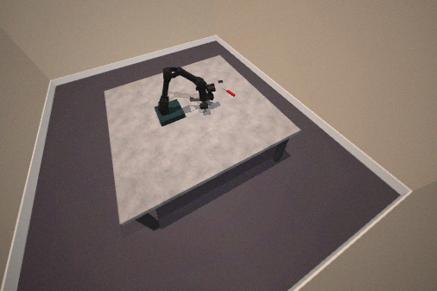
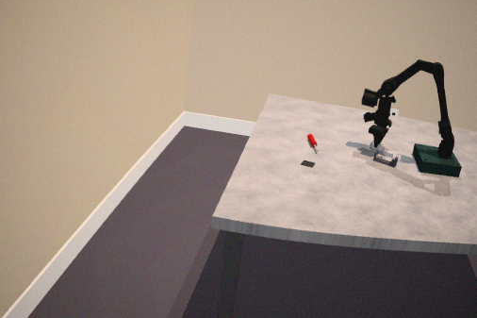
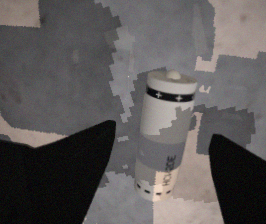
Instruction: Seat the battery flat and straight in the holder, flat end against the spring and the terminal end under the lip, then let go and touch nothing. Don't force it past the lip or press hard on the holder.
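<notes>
We find the gripper (image 3: 161,165) open and empty, straddling the battery (image 3: 165,135) lying centre frame on the table; rigid, smooth, prone to rolling; we advise gripping mid-barrel

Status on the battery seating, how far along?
Early. Done: gripper open and lined up over the battery. In hand: nothing; the battery lies on the table between the fingers, ungrasped. Left: grasp, carry to the holder, seat it, release.
</notes>
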Motion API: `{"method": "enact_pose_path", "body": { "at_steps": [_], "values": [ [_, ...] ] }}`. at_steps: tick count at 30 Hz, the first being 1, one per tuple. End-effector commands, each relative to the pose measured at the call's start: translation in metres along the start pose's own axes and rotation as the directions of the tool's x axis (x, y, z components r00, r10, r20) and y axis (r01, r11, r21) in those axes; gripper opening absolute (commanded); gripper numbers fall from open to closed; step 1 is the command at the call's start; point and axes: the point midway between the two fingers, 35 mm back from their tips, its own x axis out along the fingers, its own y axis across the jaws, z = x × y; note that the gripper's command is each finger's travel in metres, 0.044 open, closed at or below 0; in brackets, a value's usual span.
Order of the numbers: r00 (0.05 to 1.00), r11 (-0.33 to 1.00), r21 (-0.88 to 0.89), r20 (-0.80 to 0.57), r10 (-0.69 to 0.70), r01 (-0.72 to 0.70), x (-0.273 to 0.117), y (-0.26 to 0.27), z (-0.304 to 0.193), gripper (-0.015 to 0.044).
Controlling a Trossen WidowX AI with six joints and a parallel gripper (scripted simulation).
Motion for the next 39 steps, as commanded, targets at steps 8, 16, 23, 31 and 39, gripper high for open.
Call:
{"method": "enact_pose_path", "body": {
  "at_steps": [8, 16, 23, 31, 39],
  "values": [
    [1.0, 1.0, 0.005, -0.009, -0.001, 0.001, 0.013, 0.0, -0.003, 0.0167],
    [1.0, 1.0, 0.005, -0.009, -0.001, 0.001, 0.013, 0.0, -0.003, 0.0084],
    [1.0, 1.0, 0.005, -0.009, -0.001, 0.001, -0.029, 0.0, -0.002, 0.0084],
    [1.0, 0.997, -0.082, -0.009, 0.0, -0.001, -0.038, 0.004, -0.004, 0.0084],
    [1.0, 0.854, -0.52, -0.01, 0.001, -0.007, -0.042, 0.024, -0.013, 0.0084]
  ]
}}
